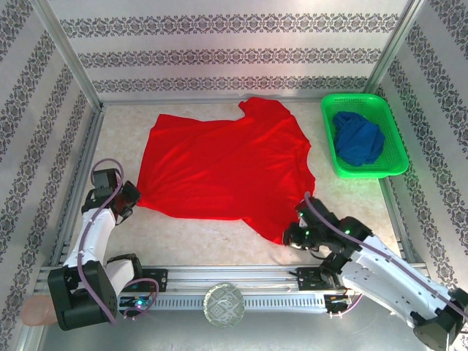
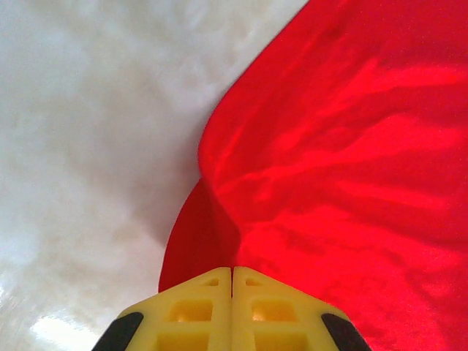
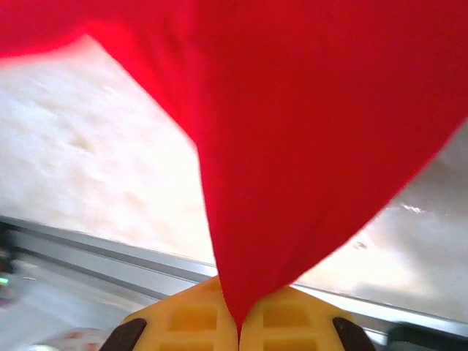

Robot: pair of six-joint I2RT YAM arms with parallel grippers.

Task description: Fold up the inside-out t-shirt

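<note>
Now the inside-out t-shirt [image 1: 227,168] lies spread mostly flat across the middle of the tabletop [image 1: 219,245]. The left tool [image 1: 130,199] is clenched on the shirt's near-left edge, its yellow fingers [image 2: 212,294] pressed together over the cloth. The right tool [image 1: 292,235] grips the near-right corner, red fabric pinched between its fingers. A green basket [image 1: 369,171] at the far right holds a dark blue garment [image 1: 358,137]

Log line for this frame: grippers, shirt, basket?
left gripper: shut on t-shirt corner | right gripper: shut on t-shirt edge | t-shirt: spread, unfolded | blue garment: in green basket
</note>
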